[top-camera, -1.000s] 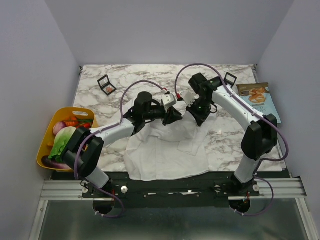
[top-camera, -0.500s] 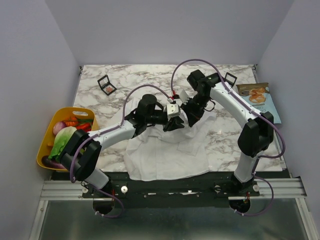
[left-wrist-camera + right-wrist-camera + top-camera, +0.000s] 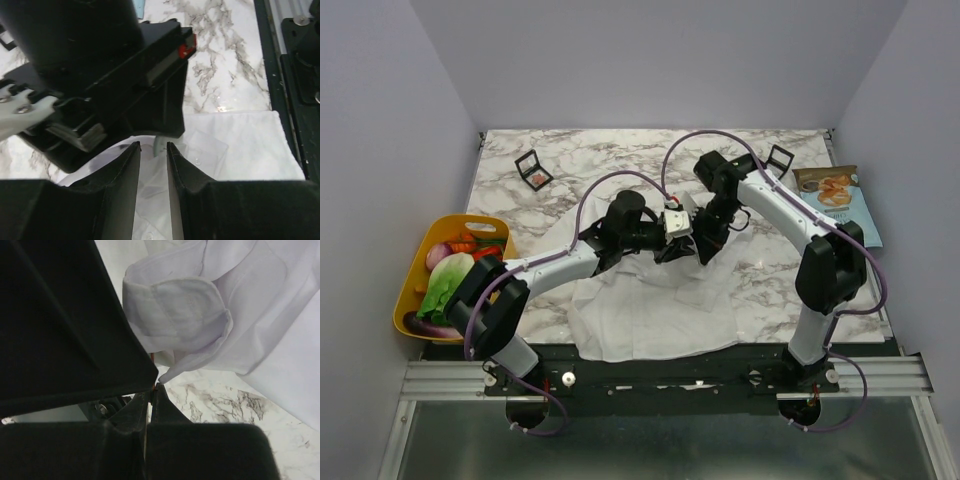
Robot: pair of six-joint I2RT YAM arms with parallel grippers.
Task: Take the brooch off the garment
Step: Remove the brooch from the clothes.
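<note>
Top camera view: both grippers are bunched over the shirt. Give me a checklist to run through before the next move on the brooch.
1. Right gripper shut: ok, fingertips together at the folded edge of the garment.
2. Left gripper parted: ok, a narrow gap above the white fabric.
3. Brooch located: cannot tell; only a thin orange sliver shows by the right fingertips.
4. Brooch gripped: cannot tell.
5. Room between the grippers: not ok, they crowd together over the collar area.
6. Garment resting on the table: ok, lower part spread out, upper part bunched.
</note>
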